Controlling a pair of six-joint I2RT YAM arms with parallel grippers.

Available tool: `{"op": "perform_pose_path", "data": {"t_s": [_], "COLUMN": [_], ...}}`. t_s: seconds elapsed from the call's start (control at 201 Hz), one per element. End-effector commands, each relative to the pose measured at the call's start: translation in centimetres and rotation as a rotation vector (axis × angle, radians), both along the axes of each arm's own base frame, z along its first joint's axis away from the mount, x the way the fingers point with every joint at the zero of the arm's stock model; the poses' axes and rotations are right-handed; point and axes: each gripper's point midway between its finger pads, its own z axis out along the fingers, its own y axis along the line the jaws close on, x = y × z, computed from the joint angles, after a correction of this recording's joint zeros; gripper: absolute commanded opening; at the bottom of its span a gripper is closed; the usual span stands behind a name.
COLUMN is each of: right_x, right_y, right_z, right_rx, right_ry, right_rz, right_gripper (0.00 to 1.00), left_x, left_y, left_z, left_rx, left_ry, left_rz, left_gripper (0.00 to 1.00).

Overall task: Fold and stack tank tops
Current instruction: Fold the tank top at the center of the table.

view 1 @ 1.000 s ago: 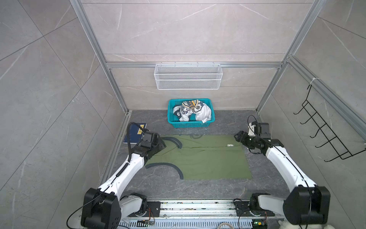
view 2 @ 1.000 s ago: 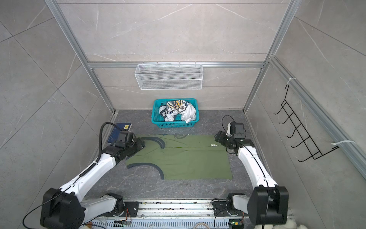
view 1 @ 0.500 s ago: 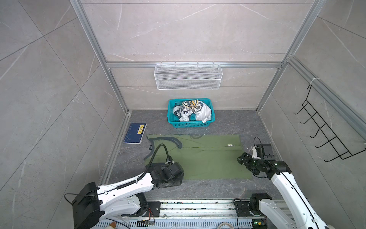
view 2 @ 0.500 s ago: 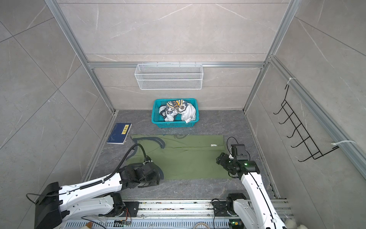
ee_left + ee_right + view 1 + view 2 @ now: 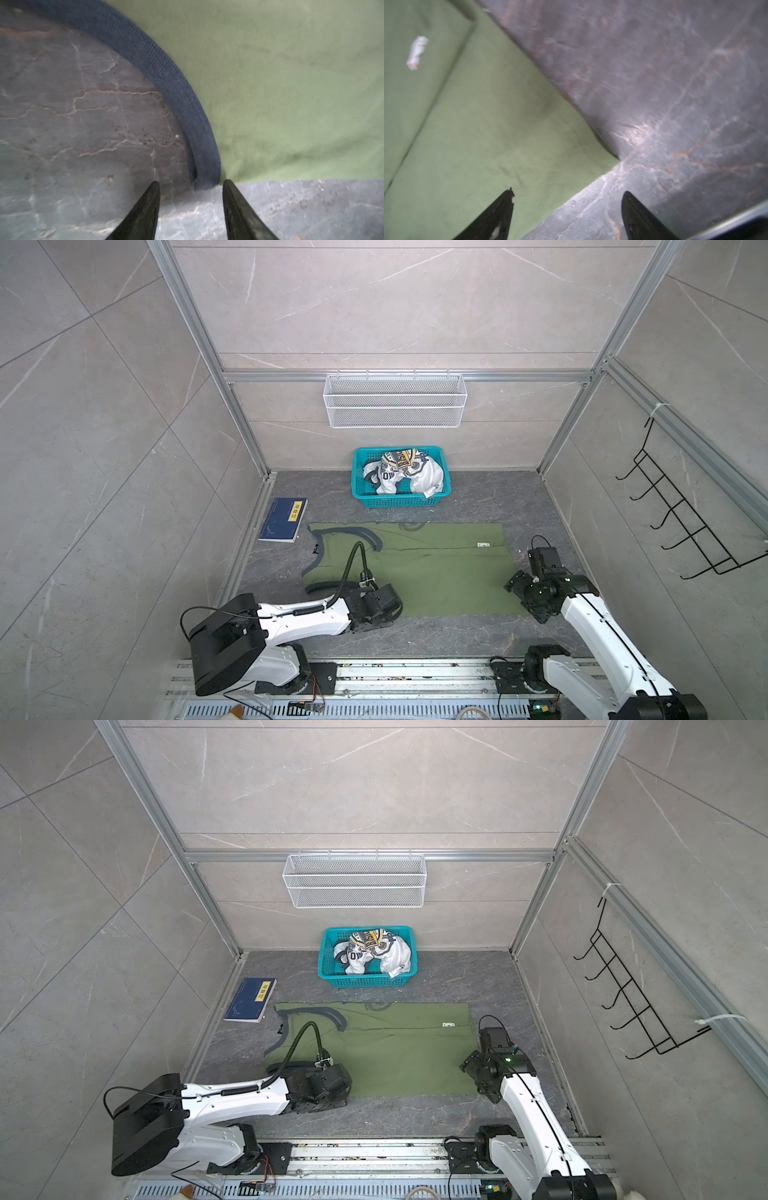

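Olive green tank top (image 5: 436, 572) spread flat on the bench (image 5: 478, 506), long axis running left to right.
Its small white tag (image 5: 482, 545) is too small to read. The armholes face the left tool (image 5: 191, 182), whose parted jaws sit just short of the navy trim (image 5: 166, 68) end, gripping nothing. The near hem corner lies just ahead of the right tool (image 5: 568, 190), its jaws wide and empty.

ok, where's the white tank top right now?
In both top views the white tank top lies crumpled inside the teal basket by the back wall, below the wire shelf, beyond the spread green tank top.
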Motion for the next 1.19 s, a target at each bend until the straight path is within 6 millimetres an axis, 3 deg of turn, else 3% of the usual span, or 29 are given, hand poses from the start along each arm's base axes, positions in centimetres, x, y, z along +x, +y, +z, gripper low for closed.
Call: {"op": "perform_pose_path", "data": {"t_s": [0.0,0.204,0.707,0.99,1.135,1.19], "right_x": [-1.9,-2.7,-0.8,-0.2,0.3,0.6], "right_y": [-1.0,-1.0,-0.4,-0.9,-1.0,-1.2], "right_z": [-1.0,-2.8,-6.5,-6.0,-4.9,-4.3], "right_rx": [-0.03,-0.012,0.026,-0.006,-0.018,-0.023], "right_ry": [0.064,0.101,0.15,0.119,0.078,0.052], "right_rz": [-0.094,-0.135,-0.121,-0.107,-0.086,-0.085], "right_gripper": [0.84,0.74,0.36,0.14,0.01,0.0], "left_x": [1.6,2.1,3.0,3.3,3.6,3.8], "left_y": [-1.1,-1.1,-2.1,-2.0,-2.5,-2.5], "left_z": [0.4,-0.3,0.2,0.5,1.6,2.3], "left_rx": [-0.029,-0.01,-0.007,-0.006,-0.033,-0.039], "left_ry": [-0.043,-0.039,-0.03,-0.045,-0.068,-0.084], "left_rz": [0.013,-0.008,-0.072,-0.055,-0.065,-0.067], "left_gripper": [0.47,0.37,0.21,0.12,0.05,0.03]}}
